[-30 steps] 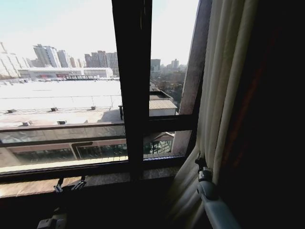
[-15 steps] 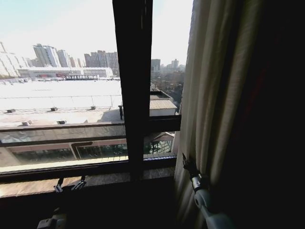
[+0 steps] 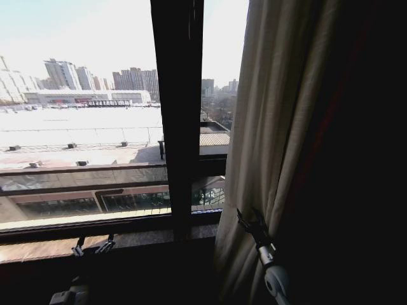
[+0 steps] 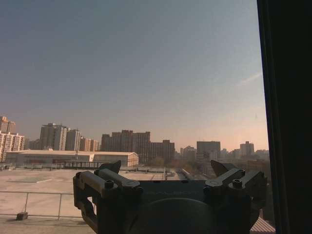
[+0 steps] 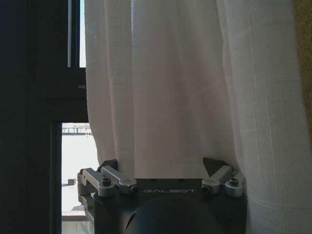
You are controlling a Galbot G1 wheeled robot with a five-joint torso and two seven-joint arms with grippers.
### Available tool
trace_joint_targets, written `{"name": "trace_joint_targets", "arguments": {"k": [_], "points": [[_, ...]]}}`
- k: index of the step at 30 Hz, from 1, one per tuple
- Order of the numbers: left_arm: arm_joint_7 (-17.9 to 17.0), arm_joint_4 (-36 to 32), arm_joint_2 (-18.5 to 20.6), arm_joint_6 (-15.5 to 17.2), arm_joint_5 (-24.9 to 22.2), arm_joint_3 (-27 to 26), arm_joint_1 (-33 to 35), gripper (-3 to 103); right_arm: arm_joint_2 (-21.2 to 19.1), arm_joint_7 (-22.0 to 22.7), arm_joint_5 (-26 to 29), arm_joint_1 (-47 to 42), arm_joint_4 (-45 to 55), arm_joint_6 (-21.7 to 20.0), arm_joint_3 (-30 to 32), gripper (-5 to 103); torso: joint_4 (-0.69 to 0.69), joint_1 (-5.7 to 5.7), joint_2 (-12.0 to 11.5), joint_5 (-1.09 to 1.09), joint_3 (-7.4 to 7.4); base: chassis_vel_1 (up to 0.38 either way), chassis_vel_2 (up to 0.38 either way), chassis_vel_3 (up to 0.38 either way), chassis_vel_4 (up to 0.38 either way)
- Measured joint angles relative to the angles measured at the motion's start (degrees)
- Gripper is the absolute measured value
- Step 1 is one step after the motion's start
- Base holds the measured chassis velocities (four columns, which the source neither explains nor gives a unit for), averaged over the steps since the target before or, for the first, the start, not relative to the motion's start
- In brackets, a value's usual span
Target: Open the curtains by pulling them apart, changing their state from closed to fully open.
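Window's mostly uncovered on the left, but the right curtain (image 3: 267, 127) seemingly hangs partway across, right gripper (image 3: 252, 223) spread open against its folds, left gripper (image 4: 168, 181) idle, fingers spread.

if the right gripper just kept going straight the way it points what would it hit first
Most likely the curtain. The right gripper is open and faces the sheer white fabric, whose folds hang between its fingertips. Depth is hard to judge, but nothing else appears to lie ahead before the cloth.

right pincer (image 5: 162, 171): dark housing, GALBOT lettering | silver links, screws | left pincer (image 4: 168, 174): black, same build
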Motion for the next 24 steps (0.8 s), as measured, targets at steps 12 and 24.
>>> {"name": "trace_joint_targets", "arguments": {"k": [12,24], "points": [[0.0,0.0,0.0,0.0,0.0,0.0,0.0,100,0.05,0.13,-0.09,0.14,-0.1,-0.01,0.05,100,0.0,0.0,0.0,0.0,0.0,0.0,0.0,0.0,0.0],[0.0,0.0,0.0,0.0,0.0,0.0,0.0,100,0.09,0.2,-0.13,0.22,-0.26,-0.01,0.06,100,-0.01,0.01,-0.01,0.01,0.0,0.057,0.025,-0.06,-0.028]]}}
